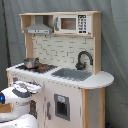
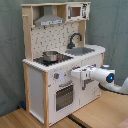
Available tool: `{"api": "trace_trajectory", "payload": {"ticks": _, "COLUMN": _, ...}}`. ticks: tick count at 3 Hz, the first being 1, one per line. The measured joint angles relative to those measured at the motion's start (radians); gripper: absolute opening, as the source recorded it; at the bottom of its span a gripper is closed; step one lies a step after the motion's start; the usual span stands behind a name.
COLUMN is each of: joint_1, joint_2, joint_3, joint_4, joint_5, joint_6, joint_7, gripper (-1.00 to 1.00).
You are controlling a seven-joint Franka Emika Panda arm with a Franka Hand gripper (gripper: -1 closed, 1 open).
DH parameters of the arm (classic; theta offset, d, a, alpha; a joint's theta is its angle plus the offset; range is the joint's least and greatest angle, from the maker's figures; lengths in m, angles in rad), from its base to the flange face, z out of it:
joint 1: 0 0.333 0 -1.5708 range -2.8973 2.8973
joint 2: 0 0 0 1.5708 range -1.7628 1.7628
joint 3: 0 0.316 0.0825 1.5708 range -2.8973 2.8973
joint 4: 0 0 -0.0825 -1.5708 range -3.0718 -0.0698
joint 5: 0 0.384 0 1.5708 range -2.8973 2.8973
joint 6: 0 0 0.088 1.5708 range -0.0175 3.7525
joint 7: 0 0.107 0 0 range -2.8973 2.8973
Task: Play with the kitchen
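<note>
The kitchen (image 1: 60,75) (image 2: 60,65), a tall toy unit of white and pale wood, is seen standing against a grey backdrop (image 1: 115,45) (image 2: 10,50) in both exterior views; in the second exterior view it is set on a wooden tabletop (image 2: 100,112). The white arm (image 1: 17,102) (image 2: 107,76) is reached toward the front of the kitchen, from the first exterior view's left and from the second exterior view's right. The oven door (image 2: 64,95), with a dark window, is found in the lower front, just beside and below the arm's end in the second exterior view. Along the top, a grey hood (image 1: 39,29) (image 2: 50,20) and a small microwave (image 1: 72,23) (image 2: 76,11) are placed side by side. The grey sink (image 1: 72,74) (image 2: 82,50) is sunk in the counter, with the black faucet (image 1: 83,60) (image 2: 75,39) arched at its far edge. A metal pot (image 1: 31,63) (image 2: 50,56) is set on the stovetop, well apart from the sink. The gripper (image 1: 31,88) (image 2: 76,73) is held close to the panel above the oven door; how far its jaws are parted, and whether anything is gripped or touched, cannot be told.
</note>
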Motion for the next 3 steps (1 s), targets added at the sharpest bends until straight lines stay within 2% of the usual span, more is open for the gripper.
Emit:
{"api": "trace_trajectory", "payload": {"ticks": 1, "joint_1": 0.0, "joint_2": 0.0, "joint_3": 0.008, "joint_4": 0.008, "joint_5": 0.0, "joint_6": -0.001, "joint_7": 0.025, "gripper": -1.0}}
{"api": "trace_trajectory", "payload": {"ticks": 3, "joint_1": 0.0, "joint_2": 0.0, "joint_3": 0.008, "joint_4": 0.009, "joint_5": 0.004, "joint_6": -0.001, "joint_7": 0.25, "gripper": -1.0}}
